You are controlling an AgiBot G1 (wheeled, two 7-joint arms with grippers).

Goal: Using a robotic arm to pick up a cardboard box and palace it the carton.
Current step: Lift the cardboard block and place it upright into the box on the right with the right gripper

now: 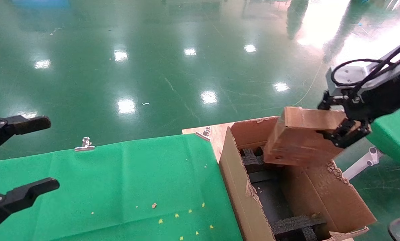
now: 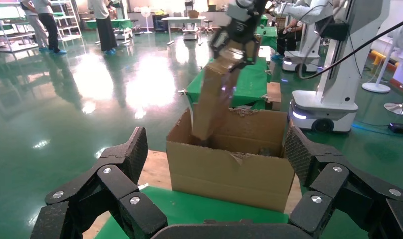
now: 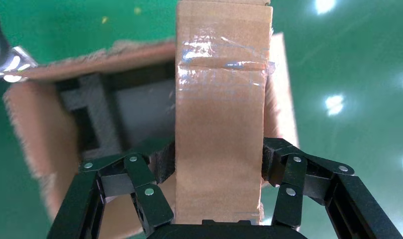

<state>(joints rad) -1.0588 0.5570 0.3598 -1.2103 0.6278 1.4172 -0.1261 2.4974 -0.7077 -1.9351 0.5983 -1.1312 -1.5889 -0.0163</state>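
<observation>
My right gripper [image 1: 335, 121] is shut on the small brown cardboard box [image 1: 300, 140], holding it tilted over the far end of the open carton [image 1: 323, 197]. In the right wrist view the taped box [image 3: 219, 124] sits clamped between both fingers [image 3: 162, 162], with the carton's black foam inserts [image 3: 90, 114] below it. The left wrist view shows the box [image 2: 217, 94] with its lower end dipping inside the carton [image 2: 229, 164]. Over the green cloth at the left edge, my left gripper [image 1: 19, 157] hangs open and holds nothing.
The carton stands on a wooden board [image 1: 216, 132] beside the green-covered table [image 1: 119, 187], whose cloth is held by metal clips [image 1: 84, 144]. Small crumbs dot the cloth. Another green table [image 1: 395, 134] lies at the right. Shiny green floor surrounds everything.
</observation>
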